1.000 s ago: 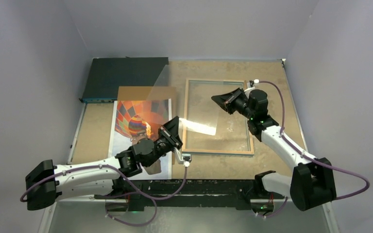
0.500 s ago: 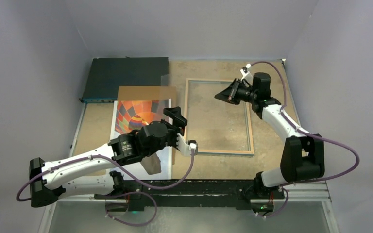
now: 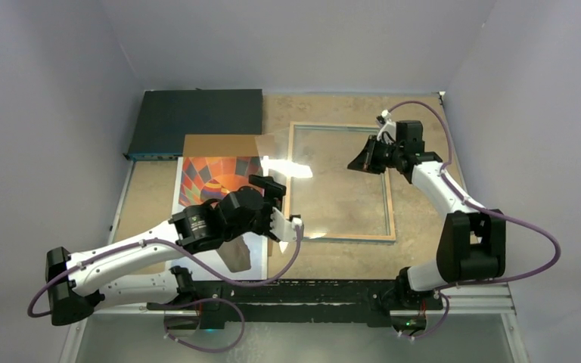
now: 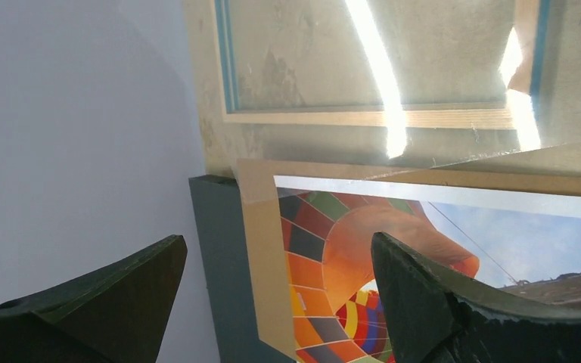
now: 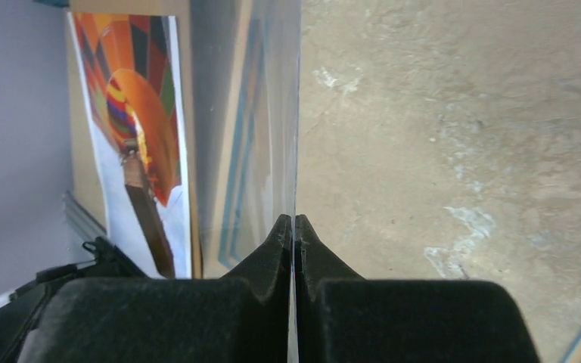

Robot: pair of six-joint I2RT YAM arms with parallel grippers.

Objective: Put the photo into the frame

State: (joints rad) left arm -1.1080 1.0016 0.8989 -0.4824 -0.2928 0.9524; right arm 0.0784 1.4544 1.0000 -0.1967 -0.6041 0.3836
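The photo (image 3: 213, 175) of an orange balloon lies on a brown board left of the frame (image 3: 338, 237), which lies face down with its wood rim up. A clear sheet (image 3: 325, 189) leans low over the frame, glare at its left corner. My right gripper (image 3: 361, 157) is shut on the sheet's right edge; in the right wrist view the thin pane (image 5: 265, 113) runs between the closed fingertips (image 5: 280, 231). My left gripper (image 3: 278, 206) hangs open between photo and frame, holding nothing. The left wrist view shows the photo (image 4: 393, 257) between its spread fingers (image 4: 416, 295).
A dark flat box (image 3: 197, 117) sits at the back left, the brown board (image 3: 223, 144) overlapping its front edge. Grey walls close in on three sides. The left arm covers the photo's middle.
My left gripper has opened and let go of the clear sheet. The right gripper carried its edge right and toward the front; the sheet now lies lower over the frame.
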